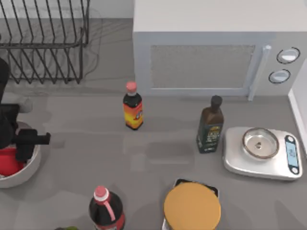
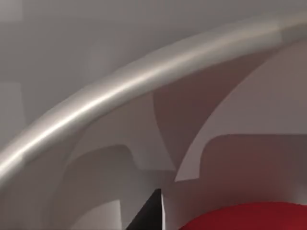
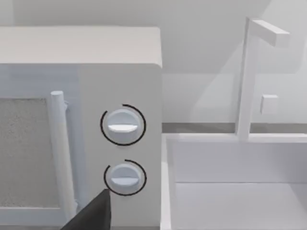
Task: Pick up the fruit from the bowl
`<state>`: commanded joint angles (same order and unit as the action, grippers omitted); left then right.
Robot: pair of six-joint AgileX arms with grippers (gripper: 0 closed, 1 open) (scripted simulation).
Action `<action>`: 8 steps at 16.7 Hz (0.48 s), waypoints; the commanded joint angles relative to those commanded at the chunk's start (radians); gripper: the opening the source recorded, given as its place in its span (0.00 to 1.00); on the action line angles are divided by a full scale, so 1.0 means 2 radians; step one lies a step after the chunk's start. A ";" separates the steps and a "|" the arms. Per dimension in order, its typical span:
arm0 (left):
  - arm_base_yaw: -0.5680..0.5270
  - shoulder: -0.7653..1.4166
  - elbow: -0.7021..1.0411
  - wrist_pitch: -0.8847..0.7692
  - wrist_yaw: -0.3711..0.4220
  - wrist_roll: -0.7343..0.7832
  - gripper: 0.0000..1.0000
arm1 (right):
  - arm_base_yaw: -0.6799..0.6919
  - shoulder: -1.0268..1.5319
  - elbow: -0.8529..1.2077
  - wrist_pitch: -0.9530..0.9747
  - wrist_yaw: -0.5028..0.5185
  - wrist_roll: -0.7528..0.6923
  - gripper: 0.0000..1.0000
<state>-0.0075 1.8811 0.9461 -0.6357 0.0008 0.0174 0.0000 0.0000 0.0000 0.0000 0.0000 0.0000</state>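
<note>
Surface (image 1: 96, 143), grey, w/ items as listed. Bowl (image 1: 29, 171): white, at far left edge of surface, front half; its rim also crosses left wrist view (image 2: 120, 91). Fruit (image 1: 8, 162): red, lying inside bowl, partly covered by left arm from above; seen close in left wrist view (image 2: 249, 218) low in bowl. Left jaws (image 1: 19, 143): down over bowl, just above/at fruit; one dark fingertip (image 2: 151, 213) shows inside bowl beside fruit; how far open and whether gripping fruit: cannot tell. Right arm: parked off to right near microwave; a dark fingertip (image 3: 93, 215) shows in right wrist view, facing microwave's two dials; jaws' state cannot tell. Microwave (image 1: 201, 57): white, rear centre-right. Rack (image 1: 43, 43): black wire, rear left. Sauce btl (image 1: 132, 106): red cap, mid-surface, upright. Dark btl (image 1: 210, 125): black cap, right of centre, just left of scale. Scale (image 1: 261, 152): w/ steel dish, right side. Red-cap btl (image 1: 105, 208): front, left of centre. Orange-lid jar (image 1: 192, 206): front centre. Sink (image 3: 240, 191): white, beside microwave, in right wrist view.
</note>
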 joint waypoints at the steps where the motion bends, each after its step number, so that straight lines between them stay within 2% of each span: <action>1: 0.000 0.000 0.000 0.000 0.000 0.000 0.17 | 0.000 0.000 0.000 0.000 0.000 0.000 1.00; 3: 0.000 0.000 0.000 0.000 0.000 0.000 0.02 | 0.000 0.000 0.000 0.000 0.000 0.000 1.00; 8: 0.000 0.000 0.000 0.000 0.000 0.000 0.00 | 0.000 0.000 0.000 0.000 0.000 0.000 1.00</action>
<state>-0.0075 1.8811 0.9461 -0.6357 0.0008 0.0174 0.0000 0.0000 0.0000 0.0000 0.0000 0.0000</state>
